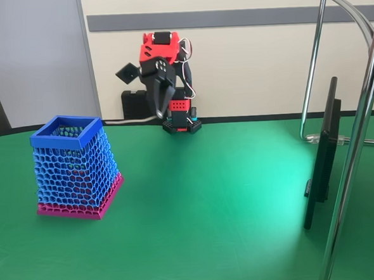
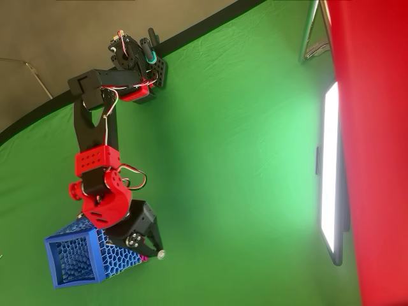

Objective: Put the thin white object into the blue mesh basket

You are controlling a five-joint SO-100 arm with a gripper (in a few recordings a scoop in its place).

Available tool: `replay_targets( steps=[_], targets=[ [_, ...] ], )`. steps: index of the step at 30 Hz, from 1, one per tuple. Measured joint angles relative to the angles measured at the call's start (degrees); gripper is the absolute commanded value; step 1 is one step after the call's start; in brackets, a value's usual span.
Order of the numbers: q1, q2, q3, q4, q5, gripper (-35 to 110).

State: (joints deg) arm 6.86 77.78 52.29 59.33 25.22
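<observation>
The red-and-black arm stands at the far edge of the green worktop [image 1: 209, 196], folded high with its pincer [image 1: 159, 107] pointing down, well above the cloth in the fixed view. In the overhead view the pincer [image 2: 153, 245] hangs to the right of the blue mesh basket [image 2: 76, 255], well clear of its magenta base band. The black fingers [image 2: 155, 237] sit close together with a narrow gap or none; a small shiny round bead [image 2: 161, 255] shows at their tips. That bead looks like the end of the thin white object, and the pincer grips it, but the stick itself is too slim to make out for sure. In the fixed view the basket [image 1: 74, 166] stands upright on the left, nearer than the arm's base. A dark flat screen [image 1: 324, 150] stands on the right, beside chrome stand tubes [image 1: 358, 136].
</observation>
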Motion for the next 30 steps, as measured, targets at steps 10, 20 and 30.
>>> replay_targets(
  steps=[10, 20, 30],
  targets=[
    [9.14, 1.93, -1.85, -8.88, 4.31, 0],
    [14.85, 0.09, -3.78, -10.37, 16.44, 0],
    [16.52, -11.60, -15.29, -11.60, 21.36, 0]
  ],
)
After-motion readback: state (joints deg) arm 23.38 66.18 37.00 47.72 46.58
